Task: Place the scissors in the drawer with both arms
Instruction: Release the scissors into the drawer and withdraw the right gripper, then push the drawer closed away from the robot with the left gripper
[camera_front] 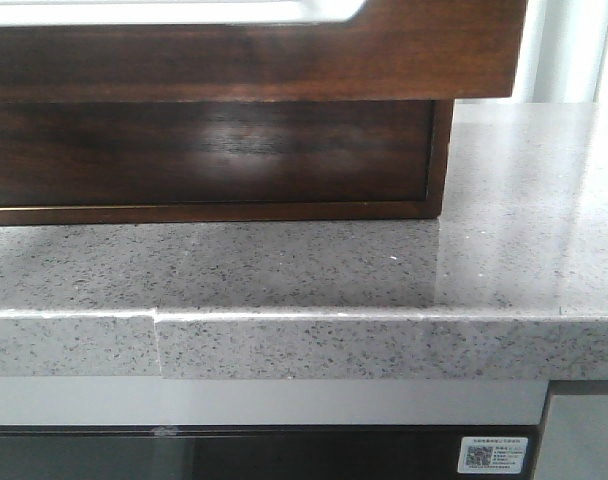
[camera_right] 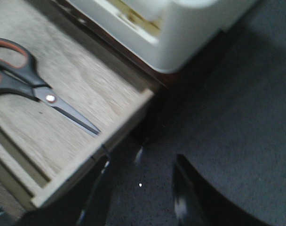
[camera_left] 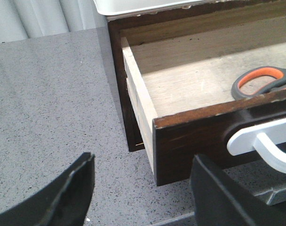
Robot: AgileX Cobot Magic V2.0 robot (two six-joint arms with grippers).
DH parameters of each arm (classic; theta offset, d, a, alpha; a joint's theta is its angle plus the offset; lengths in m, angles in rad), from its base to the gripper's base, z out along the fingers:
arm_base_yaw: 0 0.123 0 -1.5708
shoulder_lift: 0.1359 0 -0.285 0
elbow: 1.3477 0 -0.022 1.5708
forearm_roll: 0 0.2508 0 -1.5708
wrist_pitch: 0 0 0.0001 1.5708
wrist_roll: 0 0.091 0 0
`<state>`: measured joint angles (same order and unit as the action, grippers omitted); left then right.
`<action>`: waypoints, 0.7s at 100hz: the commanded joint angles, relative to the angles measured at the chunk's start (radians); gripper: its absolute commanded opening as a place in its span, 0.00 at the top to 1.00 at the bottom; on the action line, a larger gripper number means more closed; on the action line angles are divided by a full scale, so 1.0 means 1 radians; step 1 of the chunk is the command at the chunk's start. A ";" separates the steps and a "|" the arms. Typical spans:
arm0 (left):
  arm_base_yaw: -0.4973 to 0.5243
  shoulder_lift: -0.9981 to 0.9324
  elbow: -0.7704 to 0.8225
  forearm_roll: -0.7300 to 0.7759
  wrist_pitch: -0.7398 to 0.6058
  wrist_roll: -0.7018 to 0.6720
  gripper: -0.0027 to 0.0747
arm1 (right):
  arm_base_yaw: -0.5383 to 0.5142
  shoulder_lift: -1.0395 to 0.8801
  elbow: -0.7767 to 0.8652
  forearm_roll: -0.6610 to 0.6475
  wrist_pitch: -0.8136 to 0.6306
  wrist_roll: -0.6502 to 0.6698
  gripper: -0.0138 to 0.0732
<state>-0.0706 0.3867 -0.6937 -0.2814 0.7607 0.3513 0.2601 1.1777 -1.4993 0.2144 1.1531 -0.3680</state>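
Drawer pulled open, scissors lying flat inside.

The scissors (camera_right: 27, 82) are seen on the pale wooden floor of the drawer (camera_left: 194, 136), beyond both sets of jaws. The left gripper (camera_left: 143, 188) is spread open, empty, just before the drawer's front corner. The right gripper (camera_right: 140, 197) is likewise parted, holding nothing, above the speckled countertop (camera_front: 504, 200).

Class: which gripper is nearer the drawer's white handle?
Left. The left gripper hangs just before the white handle; the right gripper is off the drawer's far side, handle unseen.
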 commanded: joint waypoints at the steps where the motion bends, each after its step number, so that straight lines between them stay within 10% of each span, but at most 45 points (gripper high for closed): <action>1: -0.005 0.009 -0.033 -0.019 -0.078 -0.011 0.42 | -0.095 -0.100 0.123 0.064 -0.145 0.019 0.54; 53: -0.005 0.009 -0.033 -0.019 -0.082 -0.011 0.43 | -0.272 -0.521 0.783 0.134 -0.516 0.019 0.54; 70: -0.005 0.009 -0.033 -0.019 -0.089 -0.011 0.64 | -0.272 -0.533 0.805 0.134 -0.516 0.019 0.67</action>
<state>-0.0706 0.3867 -0.6937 -0.2814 0.7565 0.3513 -0.0049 0.6492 -0.6740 0.3289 0.7115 -0.3493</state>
